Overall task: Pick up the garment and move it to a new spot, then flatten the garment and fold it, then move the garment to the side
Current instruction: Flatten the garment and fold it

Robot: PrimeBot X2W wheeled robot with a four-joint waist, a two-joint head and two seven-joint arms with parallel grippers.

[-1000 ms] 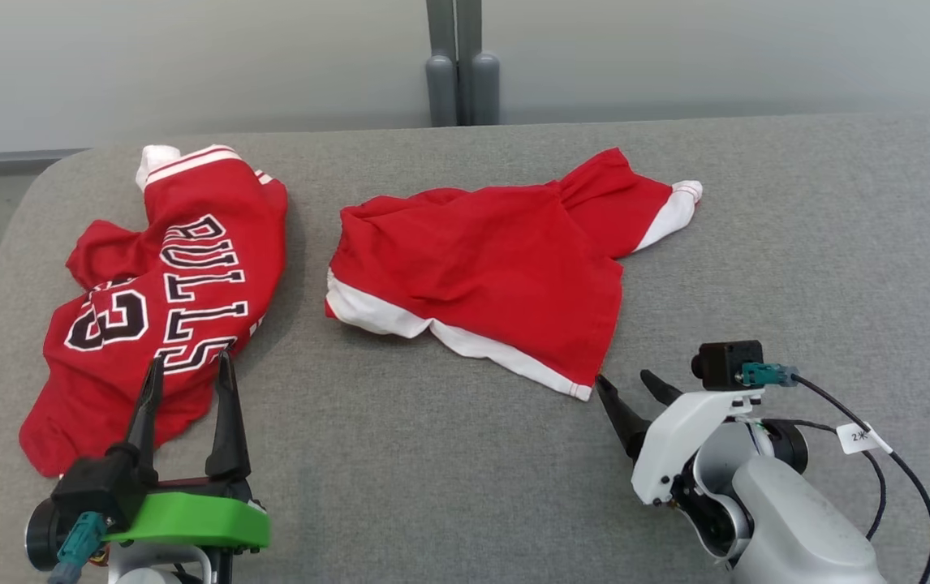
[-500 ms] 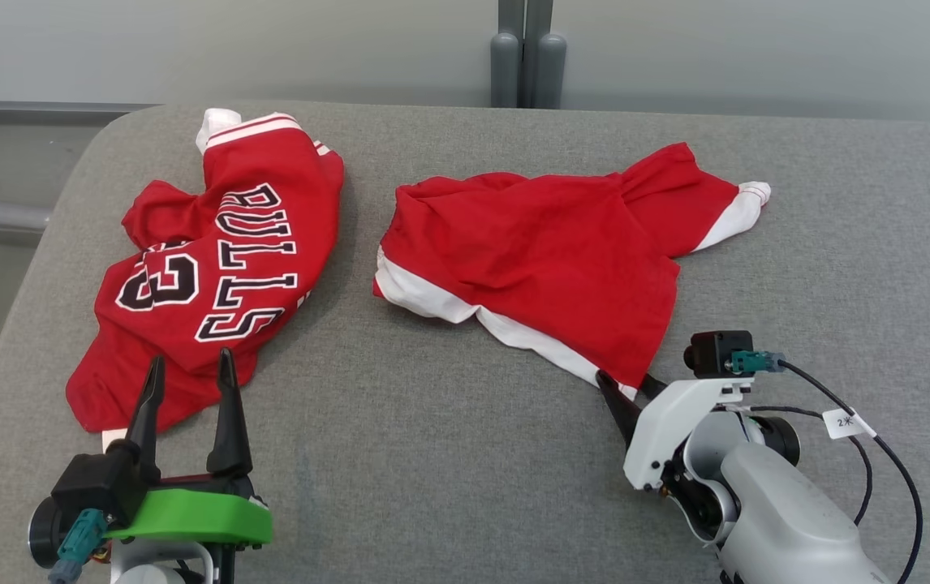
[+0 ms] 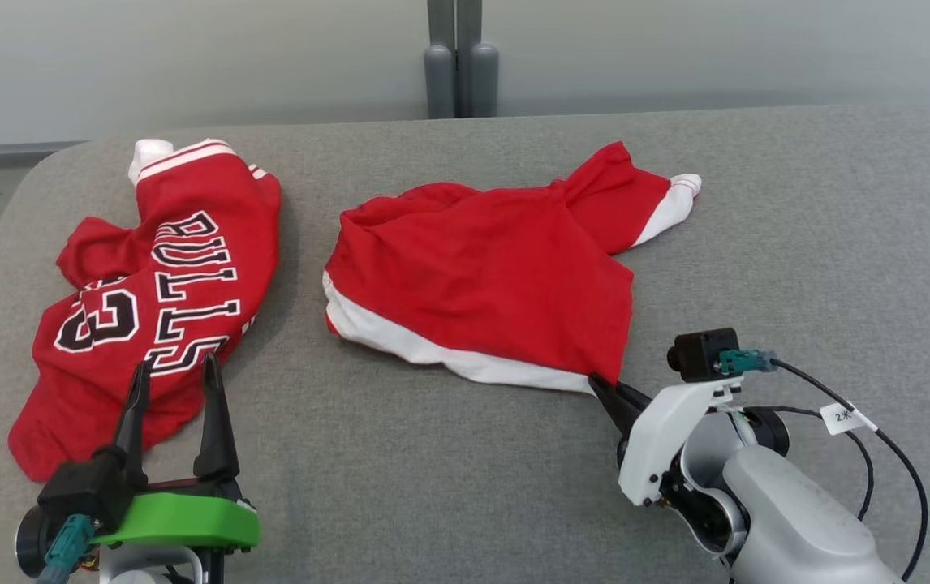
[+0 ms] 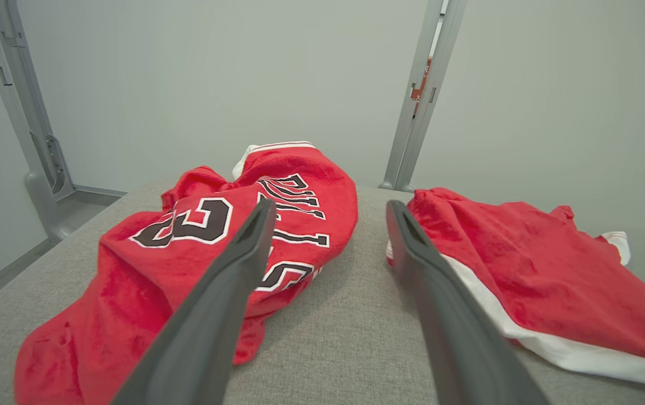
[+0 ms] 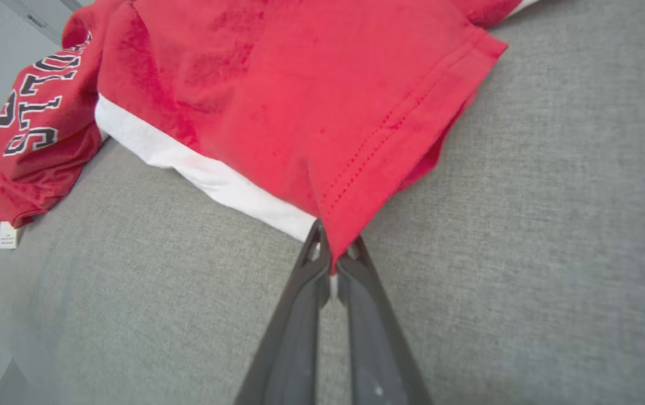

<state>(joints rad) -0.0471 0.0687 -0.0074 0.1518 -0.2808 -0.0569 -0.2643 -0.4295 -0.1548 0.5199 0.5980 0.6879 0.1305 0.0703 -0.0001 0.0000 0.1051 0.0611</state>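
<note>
Near edge, left: left gripper (image 3: 174, 369), jaws spread wide, empty, parked above the near hem of the jersey (image 3: 148, 300).
Near edge, right: right gripper (image 3: 601, 383), pinched tight on the near corner of the red shorts (image 3: 489, 276), apparently ready to lift.
Shorts: crumpled at the middle of the grey padded table (image 3: 432, 470).
Jersey: along the left edge, unfolded.

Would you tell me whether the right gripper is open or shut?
Shut: the right gripper pinches a corner of the plain red garment.
</note>
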